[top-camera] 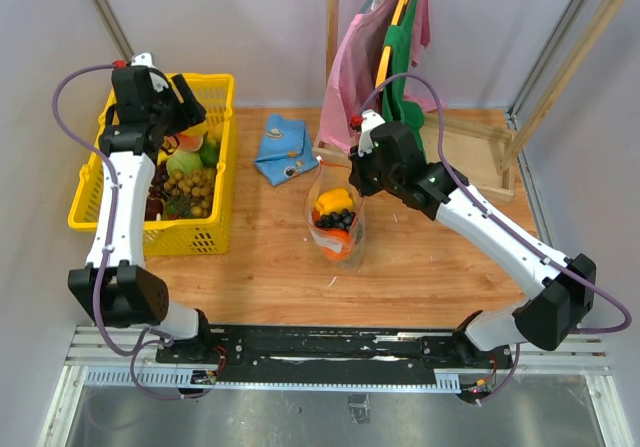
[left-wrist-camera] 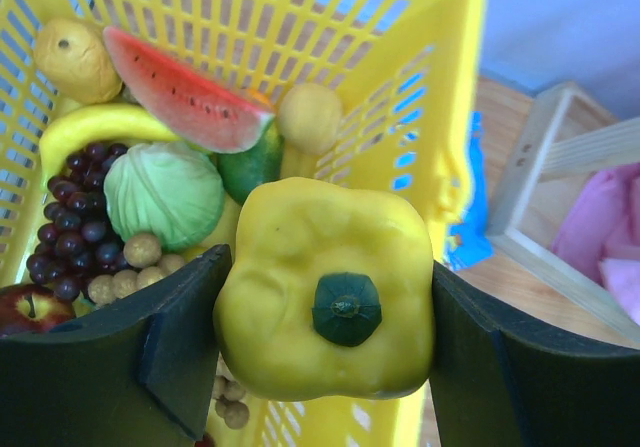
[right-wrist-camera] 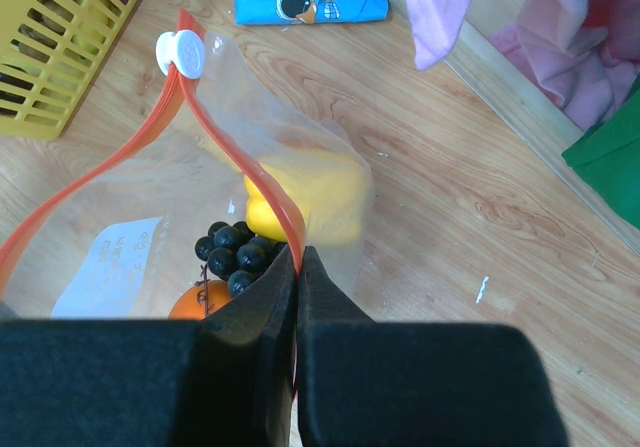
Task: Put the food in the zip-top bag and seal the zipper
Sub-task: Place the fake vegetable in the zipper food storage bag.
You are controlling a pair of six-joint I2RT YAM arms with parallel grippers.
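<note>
The part-filled zip-top bag (right-wrist-camera: 130, 197) was unsealed, right end effector (right-wrist-camera: 298, 267) pinching its zipper (right-wrist-camera: 228, 147), left end effector (left-wrist-camera: 325, 312) clamping a yellow pepper (left-wrist-camera: 290, 247) above the basket (left-wrist-camera: 440, 117).

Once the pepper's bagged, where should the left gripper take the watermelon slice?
The slice lies tilted, red face up, on other fruit in the basket, so both faces likely can't be pinched. Come from above, one finger on the curved rind edge, the other on the opposite straight edge.
</note>
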